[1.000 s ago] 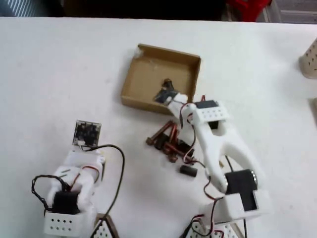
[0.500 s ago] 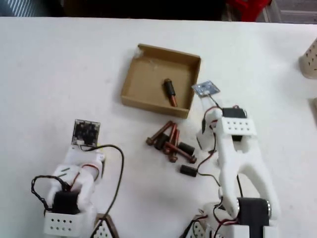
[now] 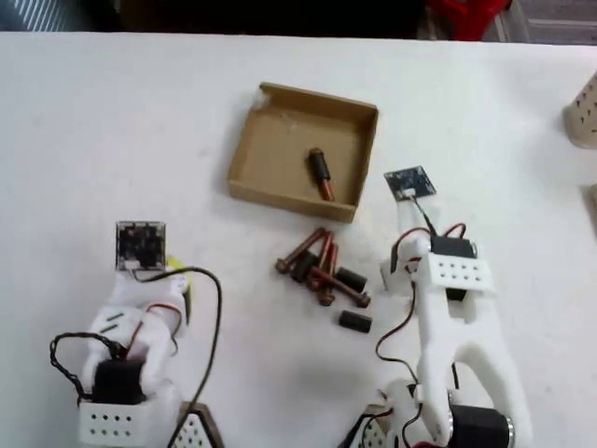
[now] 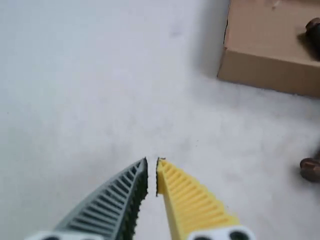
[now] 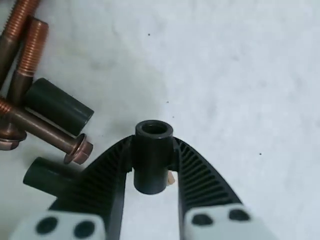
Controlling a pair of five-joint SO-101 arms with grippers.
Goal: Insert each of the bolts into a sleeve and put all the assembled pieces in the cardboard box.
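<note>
Right arm back from cardboard box (image 3: pixel 280 196) to loose bolts (image 3: pixel 322 261); we see right gripper (image 5: pixel 153 142) clamped across sleeve (image 5: pixel 151 167), bore exposed, likely for bolt. One assembled piece (image 3: pixel 321 174) lies in box. Left gripper (image 4: pixel 151 162) closed, empty, parked clear of work.
</note>
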